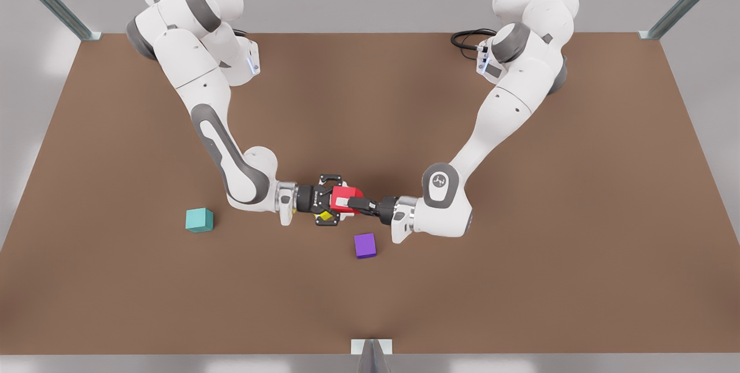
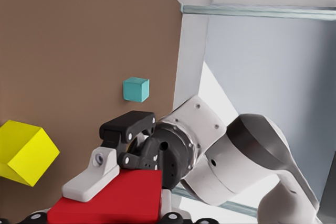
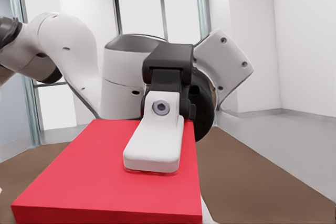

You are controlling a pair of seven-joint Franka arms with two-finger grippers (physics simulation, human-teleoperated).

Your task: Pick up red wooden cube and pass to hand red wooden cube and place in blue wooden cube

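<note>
Mid-table, the red cube (image 1: 347, 194) is held from both sides. The hand (image 1: 334, 199) is closed on it, opposite the left gripper (image 1: 354, 204), which is also clamped on.

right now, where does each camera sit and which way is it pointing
front view: high off the arms, looking down on the table; both arms meet at the red wooden cube.
left wrist view: on the arm at the front view's right, facing the right gripper, with the blue wooden cube beyond.
right wrist view: on the other arm, facing the left gripper.
shared: every view shows the red wooden cube, gripped from both sides.
</note>
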